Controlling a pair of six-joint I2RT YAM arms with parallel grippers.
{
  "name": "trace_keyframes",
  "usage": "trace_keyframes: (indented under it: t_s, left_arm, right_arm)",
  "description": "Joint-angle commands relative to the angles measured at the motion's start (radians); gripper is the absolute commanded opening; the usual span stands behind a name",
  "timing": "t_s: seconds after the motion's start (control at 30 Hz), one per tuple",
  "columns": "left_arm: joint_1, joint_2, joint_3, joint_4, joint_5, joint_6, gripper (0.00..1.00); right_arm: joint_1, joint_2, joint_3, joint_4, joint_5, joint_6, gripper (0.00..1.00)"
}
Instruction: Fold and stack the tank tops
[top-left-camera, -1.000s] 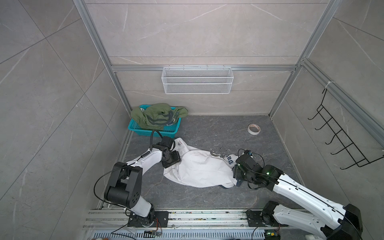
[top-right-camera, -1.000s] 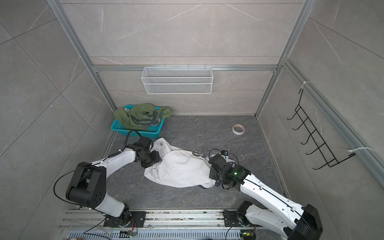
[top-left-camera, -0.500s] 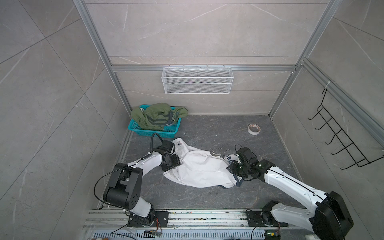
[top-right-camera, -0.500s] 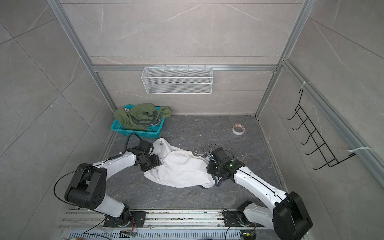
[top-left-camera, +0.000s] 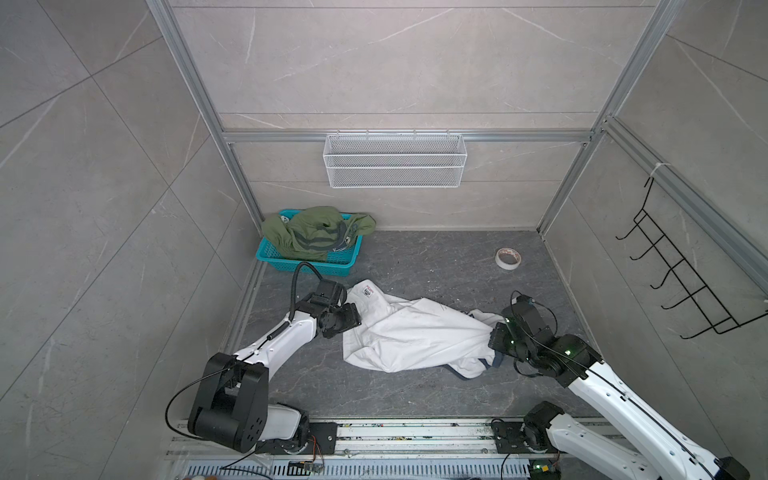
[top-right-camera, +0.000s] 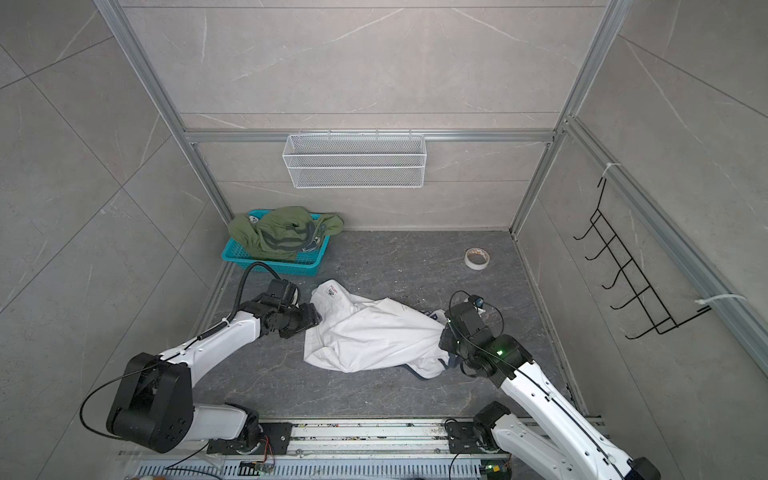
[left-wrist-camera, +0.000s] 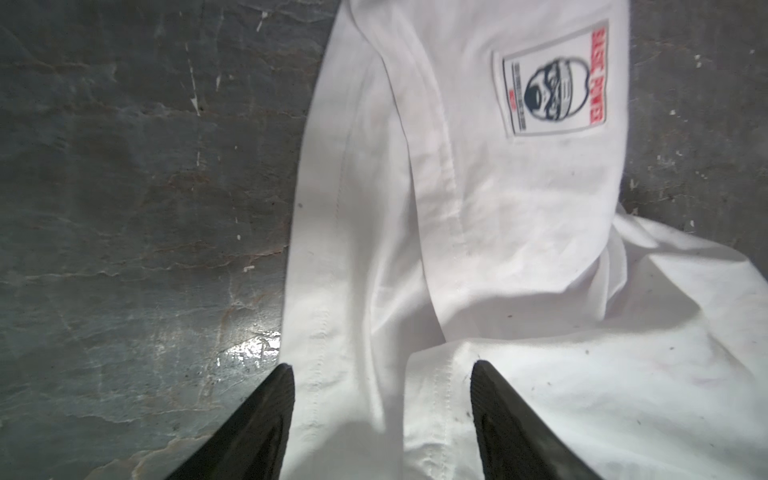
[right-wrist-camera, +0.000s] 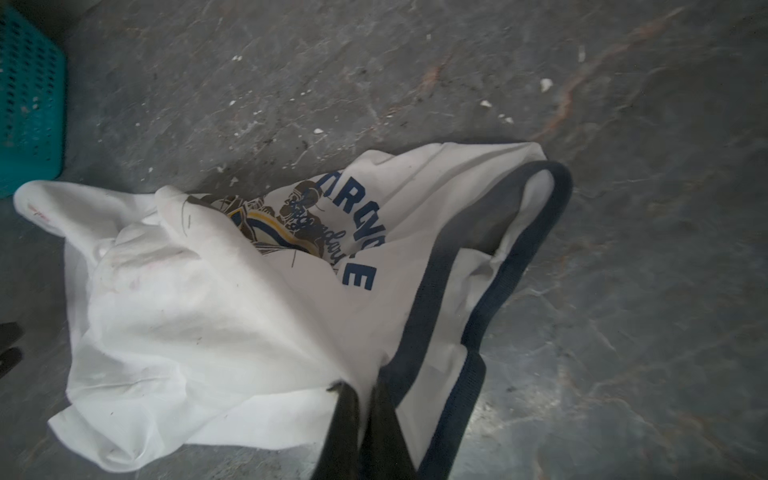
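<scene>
White tank top (top-right-camera: 374, 337) crumpled btwn L hand (top-right-camera: 316, 320) & R hand (top-right-camera: 444, 344).

So, a teal plastic basket (top-left-camera: 309, 261) is parked in the back left corner of the dark stone-look floor (top-left-camera: 432, 266). A roll of tape (top-left-camera: 508, 258) is left lying flat near the back right, well apart from it. A white wire-mesh tray (top-left-camera: 395, 166) is hung on the back wall, and a black hook rack (top-left-camera: 681, 286) on the right one. Whitish flecks (right-wrist-camera: 544, 85), maybe paint chips, are scattered about the floor.

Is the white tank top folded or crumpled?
Crumpled: the white tank top lies bunched in uneven creases, with no neat fold.
</scene>
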Motion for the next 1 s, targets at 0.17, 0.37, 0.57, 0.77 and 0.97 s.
trace_keyframes:
  t_s: [0.17, 0.37, 0.57, 0.77, 0.97]
  left_arm:
    - [-0.135, 0.086, 0.079, -0.023, 0.023, 0.029, 0.61]
    - [-0.226, 0.160, 0.090, -0.038, 0.004, -0.005, 0.57]
    - [-0.291, 0.157, 0.064, -0.015, 0.024, -0.066, 0.60]
    - [-0.345, 0.127, 0.050, 0.014, 0.056, -0.121, 0.70]
    - [-0.381, 0.107, 0.089, 0.020, 0.041, -0.141, 0.63]
  right_arm:
    - [-0.040, 0.061, -0.068, -0.066, 0.051, 0.113, 0.00]
    - [-0.041, 0.107, -0.068, -0.044, 0.041, 0.101, 0.00]
    - [-0.041, 0.108, -0.069, -0.038, 0.044, 0.094, 0.00]
    - [-0.041, 0.111, -0.073, -0.023, 0.033, 0.091, 0.00]
    - [-0.041, 0.110, -0.072, -0.017, 0.027, 0.086, 0.00]
